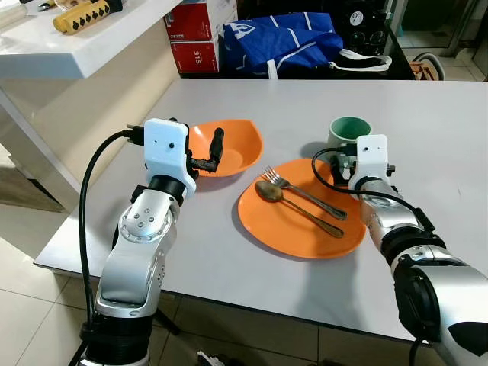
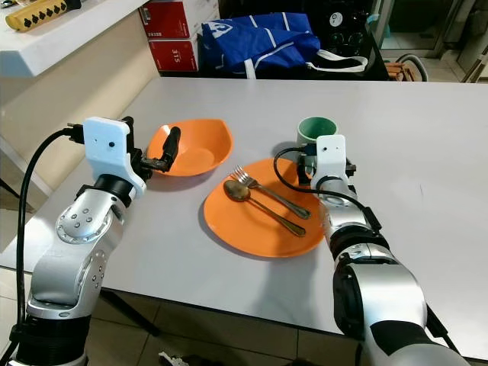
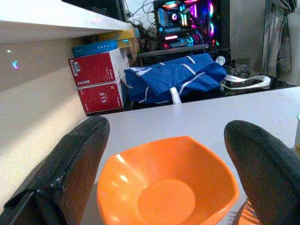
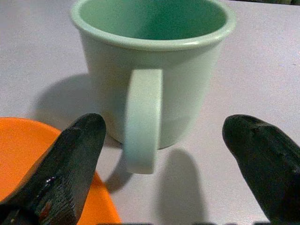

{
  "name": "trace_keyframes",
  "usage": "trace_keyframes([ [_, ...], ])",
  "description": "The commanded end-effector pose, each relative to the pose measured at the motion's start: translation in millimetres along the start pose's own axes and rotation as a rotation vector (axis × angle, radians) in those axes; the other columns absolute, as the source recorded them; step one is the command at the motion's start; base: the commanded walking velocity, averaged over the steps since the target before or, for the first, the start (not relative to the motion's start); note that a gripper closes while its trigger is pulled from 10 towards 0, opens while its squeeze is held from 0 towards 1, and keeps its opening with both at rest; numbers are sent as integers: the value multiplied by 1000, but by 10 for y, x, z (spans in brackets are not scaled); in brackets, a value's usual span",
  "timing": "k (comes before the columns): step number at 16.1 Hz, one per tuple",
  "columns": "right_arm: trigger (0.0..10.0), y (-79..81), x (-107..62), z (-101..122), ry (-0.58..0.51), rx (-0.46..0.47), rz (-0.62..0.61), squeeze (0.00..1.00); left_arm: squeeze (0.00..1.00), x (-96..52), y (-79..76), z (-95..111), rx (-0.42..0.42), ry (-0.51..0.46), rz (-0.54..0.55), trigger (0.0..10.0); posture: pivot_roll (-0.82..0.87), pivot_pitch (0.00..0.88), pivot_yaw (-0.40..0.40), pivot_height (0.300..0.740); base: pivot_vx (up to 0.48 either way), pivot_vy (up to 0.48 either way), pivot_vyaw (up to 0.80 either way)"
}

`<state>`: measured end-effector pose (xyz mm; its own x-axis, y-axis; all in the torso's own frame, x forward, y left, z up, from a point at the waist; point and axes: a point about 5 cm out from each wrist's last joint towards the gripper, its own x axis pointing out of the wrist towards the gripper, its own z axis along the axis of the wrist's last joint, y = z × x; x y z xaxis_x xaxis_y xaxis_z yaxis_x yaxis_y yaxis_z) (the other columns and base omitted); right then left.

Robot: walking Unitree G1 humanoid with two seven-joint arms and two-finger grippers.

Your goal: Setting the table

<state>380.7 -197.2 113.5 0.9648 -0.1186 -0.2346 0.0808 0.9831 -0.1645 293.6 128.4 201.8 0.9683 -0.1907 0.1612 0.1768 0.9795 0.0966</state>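
Centrally, fork (image 1: 303,192) and spoon (image 1: 297,206) diagonal on orange plate (image 1: 263,225); mug (image 4: 154,70) handle facing spread right gripper (image 4: 164,154); left gripper (image 3: 164,154) spread before bowl (image 3: 166,187).

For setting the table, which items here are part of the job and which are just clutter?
Job:
bowl, in front of the open left gripper
plate
fork and spoon on the plate
mug, facing the open right gripper

Clutter:
blue bag
red boxes
yellow tool on the shelf
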Motion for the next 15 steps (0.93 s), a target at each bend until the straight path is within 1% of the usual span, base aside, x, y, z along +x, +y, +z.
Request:
trace_keyframes([
  [1, 10000, 7, 5, 14, 6, 10, -3, 0, 0, 26, 35, 20, 4, -8, 8, 10000, -105, 8, 132, 740, 0, 0, 0],
  [3, 10000, -12, 6, 15, 7, 22, -11, 0, 0, 39, 33, 29, 3, -12, 6, 10000, -108, 2, 132, 740, 0, 0, 0],
  [4, 10000, -15, 6, 9, 14, 67, -10, 0, 0, 48, 31, 33, 4, -14, 4, 10000, -110, 0, 132, 740, 0, 0, 0],
  [5, 10000, -17, 6, 6, 18, 88, -11, 0, 0, 50, 30, 34, 4, -15, 3, 10000, -110, 0, 132, 740, 0, 0, 0],
  [6, 10000, -2, 6, -3, 27, 140, 0, 0, 0, 55, 31, 36, 4, -17, 1, 10000, -112, 0, 133, 740, 0, 0, 0],
  [7, 10000, 17, 5, -5, 28, 159, 11, 0, 0, 58, 34, 36, 5, -18, 0, 10000, -114, 0, 134, 740, 0, 0, 0],
  [10, 10000, 68, -1, 14, 3, 154, 37, 0, 0, 66, 33, 41, 5, -20, -2, 10000, -122, 0, 134, 740, 0, 0, 0],
  [12, 10000, 114, -10, 53, -37, 126, 63, 0, 0, 76, 30, 37, 4, -22, -1, 10000, -130, 0, 133, 740, 0, 0, 0],
  [15, 10000, 151, -38, 71, -78, 110, 74, 0, 0, 96, 10, 27, -3, -26, -1, 10000, -148, 0, 131, 740, 0, 0, 0],
])
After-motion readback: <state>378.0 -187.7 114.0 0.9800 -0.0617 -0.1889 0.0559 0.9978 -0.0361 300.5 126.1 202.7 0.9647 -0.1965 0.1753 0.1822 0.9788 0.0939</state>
